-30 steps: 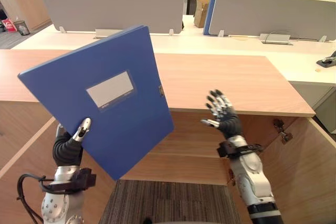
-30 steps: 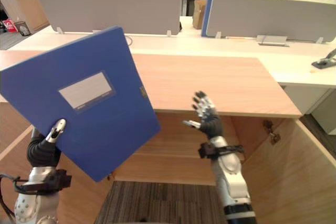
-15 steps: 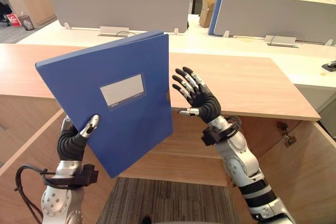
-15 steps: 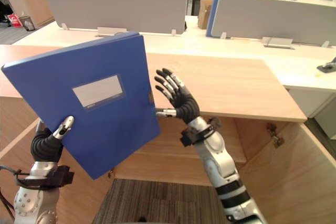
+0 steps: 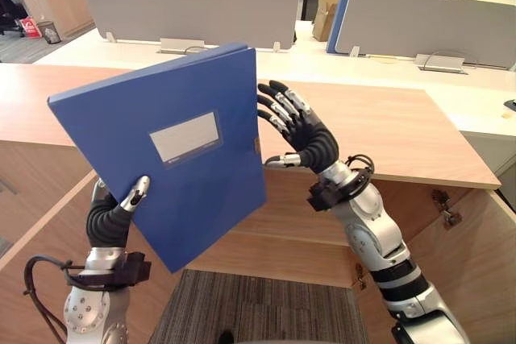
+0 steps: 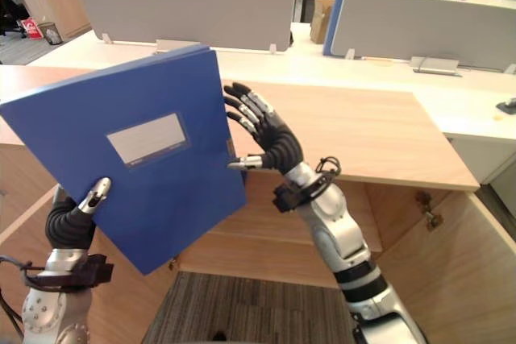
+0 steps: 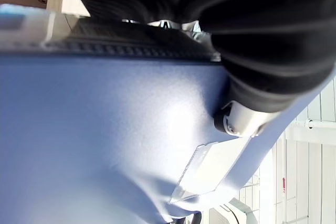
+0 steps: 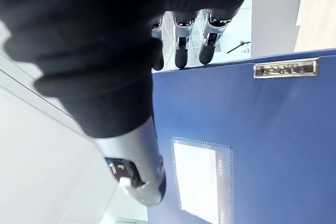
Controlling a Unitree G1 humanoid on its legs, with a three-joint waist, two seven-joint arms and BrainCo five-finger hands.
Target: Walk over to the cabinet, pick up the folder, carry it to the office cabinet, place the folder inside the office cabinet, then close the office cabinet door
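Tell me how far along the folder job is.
Done: the folder is picked up, the left hand pinching its lower-left edge and holding it up in front of the open cabinet. In hand: the right hand, fingers spread, is at the folder's right edge; contact is unclear. Left: set the folder inside and shut the door, which stands open.

I see a blue folder (image 5: pixel 193 199) with a pale grey label (image 5: pixel 187 136), a light wood cabinet (image 5: pixel 395 122), and brown-grey striped carpet (image 5: pixel 258 312).
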